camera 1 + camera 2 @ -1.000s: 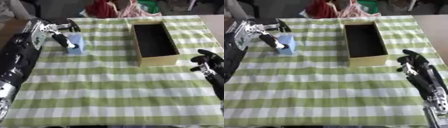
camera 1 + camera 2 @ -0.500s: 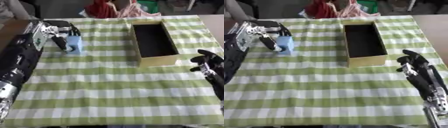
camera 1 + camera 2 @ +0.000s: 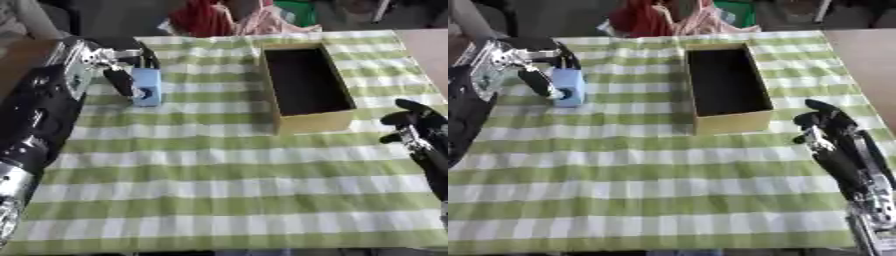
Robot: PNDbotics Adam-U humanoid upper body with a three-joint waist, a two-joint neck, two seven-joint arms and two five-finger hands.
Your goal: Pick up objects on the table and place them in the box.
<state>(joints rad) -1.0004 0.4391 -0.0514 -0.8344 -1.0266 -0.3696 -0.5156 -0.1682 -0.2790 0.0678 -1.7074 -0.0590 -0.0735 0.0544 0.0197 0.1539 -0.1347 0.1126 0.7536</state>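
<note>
Left of the box [image 3: 308, 85], left robot hand [image 3: 118, 62] grips blue object [image 3: 146, 86].

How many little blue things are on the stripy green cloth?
1. The small light blue block stands near the cloth's far left, in the curled fingers of the left hand. The open cardboard box looks empty inside.

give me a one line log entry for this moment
left hand: shut on blue object | box: empty | right hand: idle
</note>
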